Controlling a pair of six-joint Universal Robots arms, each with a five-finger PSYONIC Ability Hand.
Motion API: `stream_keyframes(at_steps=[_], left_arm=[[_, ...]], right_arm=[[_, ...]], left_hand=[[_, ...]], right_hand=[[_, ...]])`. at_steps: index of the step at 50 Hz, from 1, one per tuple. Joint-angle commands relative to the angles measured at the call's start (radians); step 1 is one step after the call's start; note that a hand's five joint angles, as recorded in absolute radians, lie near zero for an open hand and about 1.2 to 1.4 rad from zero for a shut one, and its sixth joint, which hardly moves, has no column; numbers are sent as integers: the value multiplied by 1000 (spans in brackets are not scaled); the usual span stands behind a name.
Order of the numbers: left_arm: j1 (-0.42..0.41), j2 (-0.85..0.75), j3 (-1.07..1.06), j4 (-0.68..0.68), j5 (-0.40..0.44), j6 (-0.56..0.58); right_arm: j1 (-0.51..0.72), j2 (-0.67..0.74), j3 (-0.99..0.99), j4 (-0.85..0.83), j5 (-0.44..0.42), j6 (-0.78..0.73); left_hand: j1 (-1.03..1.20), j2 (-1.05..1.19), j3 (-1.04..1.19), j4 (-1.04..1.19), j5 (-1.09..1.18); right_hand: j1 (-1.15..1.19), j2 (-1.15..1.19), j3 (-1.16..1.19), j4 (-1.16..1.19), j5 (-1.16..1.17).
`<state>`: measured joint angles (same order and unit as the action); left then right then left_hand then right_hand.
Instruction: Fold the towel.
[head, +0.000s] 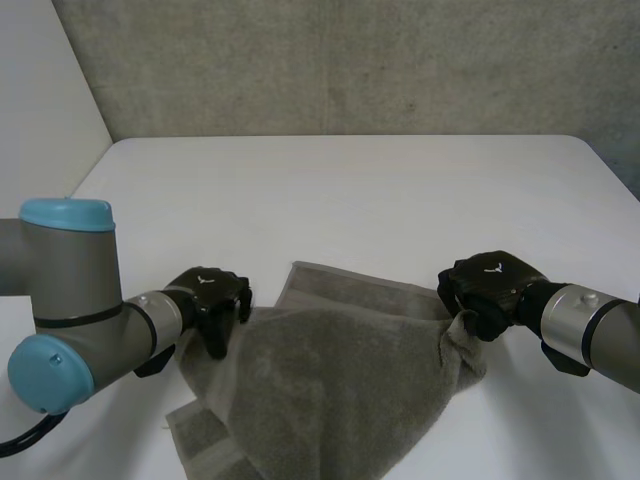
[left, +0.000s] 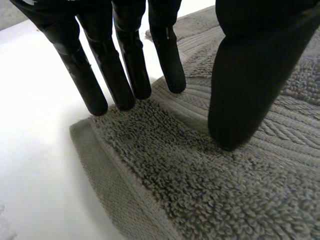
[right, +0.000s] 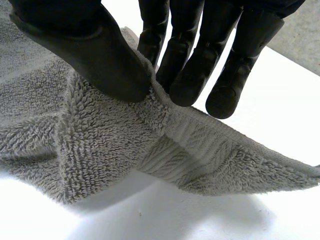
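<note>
A grey terry towel (head: 340, 390) lies rumpled on the white table (head: 350, 190) near its front edge, partly doubled over itself. My left hand (head: 208, 296) is at the towel's left edge. Its fingers (left: 125, 60) reach straight down to the towel's border (left: 200, 175), and the thumb stands apart, resting on the flat cloth. My right hand (head: 490, 285) is at the towel's right corner. There the thumb (right: 95, 50) and the fingers pinch an edge of the towel (right: 100, 140), which is lifted off the table and hangs in a fold.
Bare white table stretches behind the towel to a grey back wall (head: 350, 60). A white side wall (head: 40, 100) runs along the table's left.
</note>
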<state>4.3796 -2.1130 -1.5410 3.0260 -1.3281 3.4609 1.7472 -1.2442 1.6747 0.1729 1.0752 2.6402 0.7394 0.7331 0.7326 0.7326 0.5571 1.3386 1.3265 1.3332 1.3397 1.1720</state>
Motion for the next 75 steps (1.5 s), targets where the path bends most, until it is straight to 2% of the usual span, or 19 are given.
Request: stream_keyframes(at_steps=[1,9,20,21,22,23,29,41,44,48,49,51,52,54,63,68,70,71,75], left_arm=[[-6,4,-11,-1,4,0],[-11,2,-14,1,1,-2],[-12,11,-11,1,0,-2],[-15,17,-10,1,-2,-3],[-15,18,-10,1,-2,-3],[-20,28,-13,2,0,-9],[-57,45,-14,53,-3,-19],[-107,-5,1,73,-5,-17],[-112,-18,2,71,-3,-16],[-115,-31,2,71,-2,-11],[-115,-32,2,71,-2,-11],[-115,-38,12,73,-3,-9],[-115,-38,12,73,-3,-9],[-115,-41,30,73,-8,-6],[-115,-41,185,70,-34,-5],[-112,-44,395,70,-112,-3],[-111,-45,561,70,-163,-5],[-111,-45,562,70,-163,-5],[-106,-33,769,80,-233,-19]], right_arm=[[0,8,-3,-1,-1,-13],[-2,9,-7,-1,-1,-14],[-2,12,-13,-1,-1,-14],[-2,12,-13,-1,-1,-14],[-2,12,-13,-1,-1,-14],[-2,12,-15,-1,0,-14],[-3,12,-18,-1,-1,-14],[-3,15,-15,-3,-1,-14],[-5,22,-17,-3,-1,-14],[-5,23,-18,-4,0,-16],[-5,23,-18,-4,0,-16],[-5,25,-23,-4,0,-16],[-5,25,-23,-4,0,-16],[-5,26,-41,-3,2,-14],[31,71,-201,-3,35,-11],[100,134,-435,-12,147,-34],[120,170,-635,-45,233,-58],[120,170,-636,-46,233,-59],[123,181,-853,-217,321,-8]], left_hand=[[334,340,341,341,342],[656,662,663,663,664],[657,663,664,664,665],[253,260,260,260,261],[249,255,256,256,257],[-120,-114,-113,-113,-112],[-267,-261,-260,-260,-259],[-268,-261,-261,-261,-260],[-238,-232,-231,-231,-230],[77,84,84,84,85],[79,85,86,86,87],[444,450,451,451,452],[446,452,453,453,454],[656,662,663,663,664],[657,663,664,664,665],[657,663,664,664,665],[657,663,664,664,665],[657,663,664,664,665],[657,663,664,664,665]], right_hand=[[58,70,63,57,50],[58,70,63,57,50],[58,70,63,57,50],[58,70,63,57,50],[58,70,63,57,50],[58,70,63,57,50],[58,70,63,57,50],[58,70,63,57,50],[58,70,63,57,50],[58,70,63,57,50],[58,70,63,57,50],[58,70,63,57,50],[58,70,63,57,50],[58,70,63,57,50],[58,70,63,57,50],[58,70,63,57,50],[58,70,63,57,50],[58,70,63,57,50],[58,70,63,57,50]])
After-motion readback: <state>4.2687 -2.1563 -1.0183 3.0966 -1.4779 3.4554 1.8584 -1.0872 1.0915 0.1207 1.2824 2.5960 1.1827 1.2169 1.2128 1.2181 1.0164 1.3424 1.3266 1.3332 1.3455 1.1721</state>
